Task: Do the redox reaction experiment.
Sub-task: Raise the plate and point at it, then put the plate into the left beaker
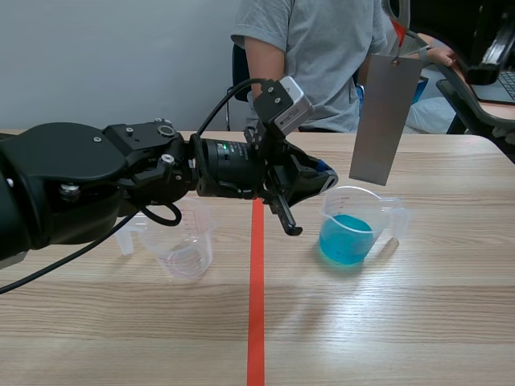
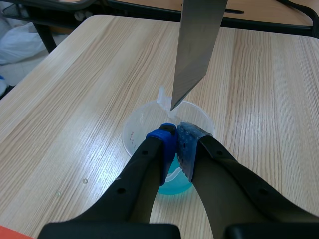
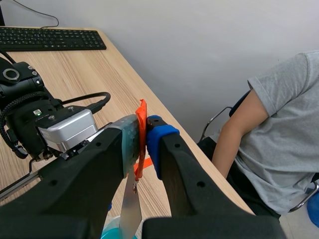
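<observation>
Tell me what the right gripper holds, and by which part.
The right gripper pinches the orange-red tag at the top of the metal strip, not the metal itself; the strip hangs above the beaker of blue liquid.

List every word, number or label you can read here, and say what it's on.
Nothing can be quoted: no text is legible.
On the keyboard: key legends, too small to read.
On the blue-liquid measuring cup: scale marks, too faint to read.
On the empty measuring cup: any scale marks are too faint.
On the metal sheet under the right hand: nothing written.
</observation>
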You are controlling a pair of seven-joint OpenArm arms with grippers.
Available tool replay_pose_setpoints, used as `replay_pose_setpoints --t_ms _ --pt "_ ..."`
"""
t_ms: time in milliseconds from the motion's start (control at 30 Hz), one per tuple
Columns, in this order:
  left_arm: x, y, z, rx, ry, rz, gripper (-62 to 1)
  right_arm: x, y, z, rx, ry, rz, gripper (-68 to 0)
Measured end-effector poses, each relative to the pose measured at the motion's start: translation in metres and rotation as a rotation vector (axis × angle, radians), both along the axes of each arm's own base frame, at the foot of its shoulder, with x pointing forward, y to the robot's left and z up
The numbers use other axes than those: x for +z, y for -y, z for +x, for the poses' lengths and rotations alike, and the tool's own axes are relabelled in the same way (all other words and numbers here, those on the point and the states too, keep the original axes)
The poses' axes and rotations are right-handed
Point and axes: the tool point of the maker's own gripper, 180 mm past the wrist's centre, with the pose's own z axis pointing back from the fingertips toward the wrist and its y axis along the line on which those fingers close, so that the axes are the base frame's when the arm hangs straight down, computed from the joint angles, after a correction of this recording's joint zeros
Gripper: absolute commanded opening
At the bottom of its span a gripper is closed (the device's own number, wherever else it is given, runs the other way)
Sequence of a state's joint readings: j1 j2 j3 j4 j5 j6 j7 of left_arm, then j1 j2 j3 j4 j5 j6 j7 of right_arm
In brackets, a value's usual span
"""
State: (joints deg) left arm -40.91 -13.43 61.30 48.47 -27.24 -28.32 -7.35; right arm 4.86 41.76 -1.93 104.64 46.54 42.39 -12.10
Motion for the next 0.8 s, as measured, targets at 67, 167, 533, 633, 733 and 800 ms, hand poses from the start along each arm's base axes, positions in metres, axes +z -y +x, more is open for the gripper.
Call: replay_pose_setpoints --t_ms 67,167,533,633,733,800 --pt "0.001 -0.003 0.000 0.004 0.003 -0.012 -56.9 0.000 0.000 0.000 0.000 0.000 0.000 -66.0" --pt "0.000 -0.017 0.002 0.021 0.008 -0.021 -56.9 0.000 0.000 0.000 0.000 0.000 0.000 -66.0" --pt "-0.009 -0.157 0.004 0.279 0.013 0.072 -56.9 0.000 0.000 0.000 0.000 0.000 -0.001 -66.0" --pt "-0.006 -0.197 -0.007 0.349 -0.003 0.090 -56.9 0.000 0.000 0.000 0.000 0.000 0.000 -66.0" --pt "-0.011 -0.237 -0.019 0.447 -0.012 0.142 -56.9 0.000 0.000 0.000 0.000 0.000 -0.001 -66.0" --pt "-0.020 -0.262 -0.031 0.510 -0.030 0.188 -56.9 0.000 0.000 0.000 0.000 0.000 -0.001 -66.0"
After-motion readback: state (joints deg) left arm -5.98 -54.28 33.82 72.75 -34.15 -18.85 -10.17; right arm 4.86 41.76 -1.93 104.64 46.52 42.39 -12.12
